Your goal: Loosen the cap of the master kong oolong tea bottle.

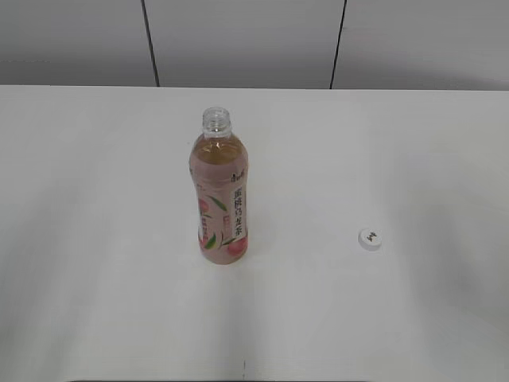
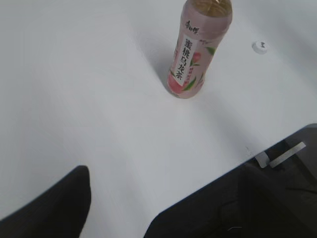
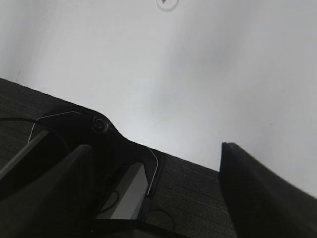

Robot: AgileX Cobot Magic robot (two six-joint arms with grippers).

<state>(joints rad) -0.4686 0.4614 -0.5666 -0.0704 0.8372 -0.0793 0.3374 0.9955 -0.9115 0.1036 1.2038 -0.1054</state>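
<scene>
The master kong oolong tea bottle (image 1: 221, 199) stands upright on the white table (image 1: 95, 199), left of centre, with its neck open and bare. The cap (image 1: 370, 238) lies on the table to the bottle's right, apart from it. Neither gripper shows in the exterior view. In the left wrist view the bottle (image 2: 195, 54) and the cap (image 2: 259, 46) are far ahead of my left gripper (image 2: 163, 208), which is open and empty over the table's near edge. My right gripper (image 3: 158, 193) is open and empty, with the cap (image 3: 167, 3) far ahead at the top edge.
A grey panelled wall (image 1: 238, 40) runs behind the table. The dark robot base (image 3: 198, 198) lies below the table's front edge in both wrist views. A white tag (image 2: 287, 153) sits by that edge.
</scene>
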